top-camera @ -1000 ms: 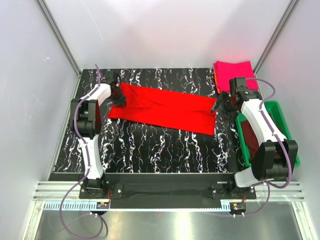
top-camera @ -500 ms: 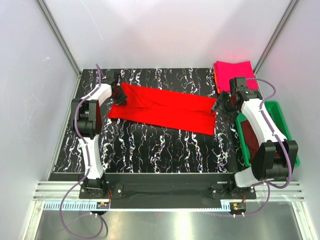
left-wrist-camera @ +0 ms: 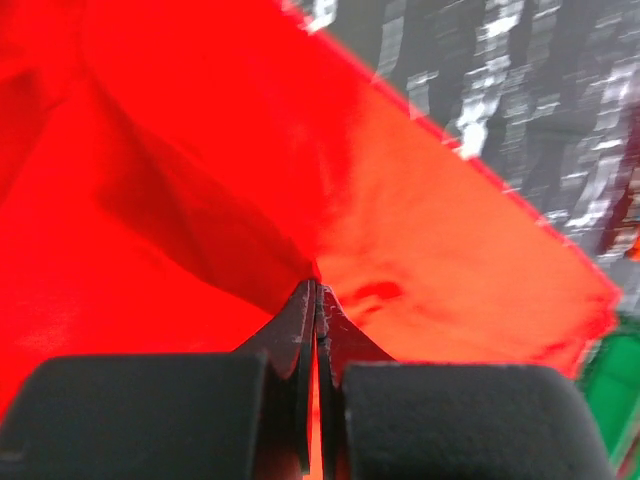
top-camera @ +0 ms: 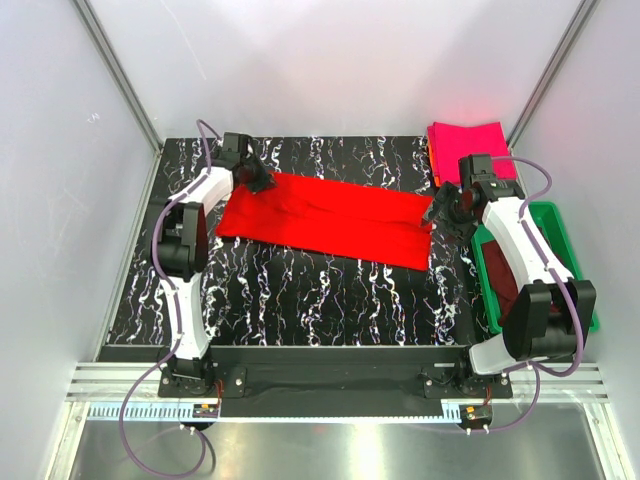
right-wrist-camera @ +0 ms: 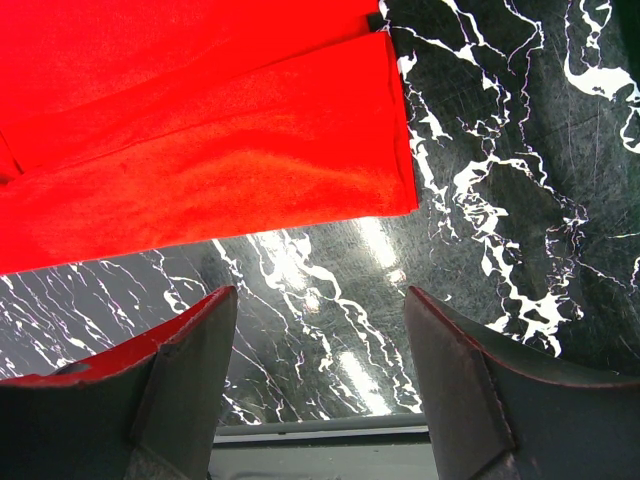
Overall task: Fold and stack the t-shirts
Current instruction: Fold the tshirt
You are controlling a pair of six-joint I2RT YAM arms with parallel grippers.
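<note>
A bright red t-shirt (top-camera: 330,220), folded into a long band, lies across the black marbled table (top-camera: 300,290). My left gripper (top-camera: 266,183) sits at the band's far left corner and is shut on a pinch of the red cloth (left-wrist-camera: 450,250); in the left wrist view the jaws (left-wrist-camera: 316,288) meet with fabric peaked between them. At the band's right end my right gripper (top-camera: 438,216) stands open well above the table. Its fingers (right-wrist-camera: 200,350) hold nothing, and the shirt's edge (right-wrist-camera: 250,160) lies just ahead. A folded magenta-pink t-shirt (top-camera: 468,140) rests at the back right corner.
A green bin (top-camera: 562,245) stands along the right edge, partly under the right arm, with dark maroon cloth (top-camera: 503,290) inside. White walls close in the table on three sides. The near half of the table shows bare marble.
The left gripper closed on the red shirt midway along its left end, then moved toward the back and right with the cloth drawn along. The right arm has stayed still.
</note>
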